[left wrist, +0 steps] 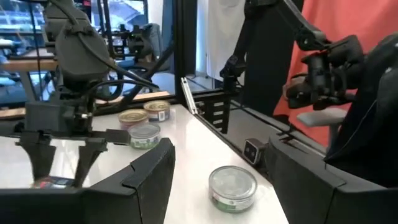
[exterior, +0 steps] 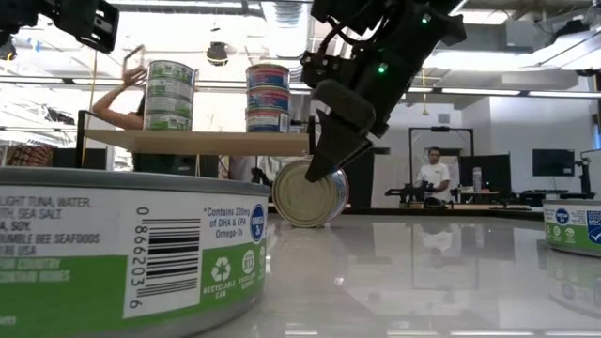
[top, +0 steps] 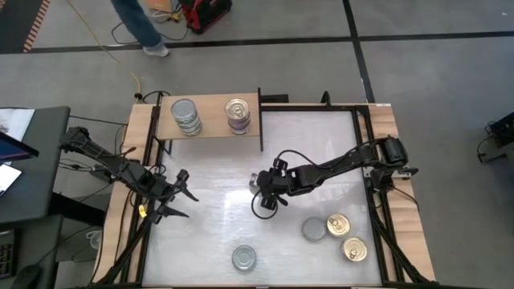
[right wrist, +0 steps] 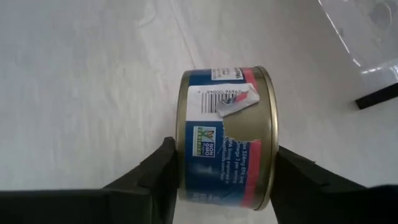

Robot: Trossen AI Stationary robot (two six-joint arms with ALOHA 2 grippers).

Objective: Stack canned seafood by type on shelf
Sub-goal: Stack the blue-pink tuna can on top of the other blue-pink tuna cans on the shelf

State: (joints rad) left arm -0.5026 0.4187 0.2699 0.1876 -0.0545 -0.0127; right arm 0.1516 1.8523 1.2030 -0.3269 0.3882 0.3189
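Shelf (top: pixel 210 127) carries two sorted stacks: green-label tins (top: pixel 185 117), blue-label tins (top: pixel 237 115). Right gripper (top: pixel 259 186) clenched on blue-label tin (right wrist: pixel 227 138), on edge near shelf. Four tins loose on table. Left gripper (top: pixel 181 195) spread, idle.

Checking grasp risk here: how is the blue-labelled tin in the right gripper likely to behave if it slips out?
The blue-labelled tin lies on its side between the right gripper fingers, so it would probably roll across the smooth white table. It looks rigid metal, unlikely to deform. Its torn, peeling label may make the grip slightly uneven.
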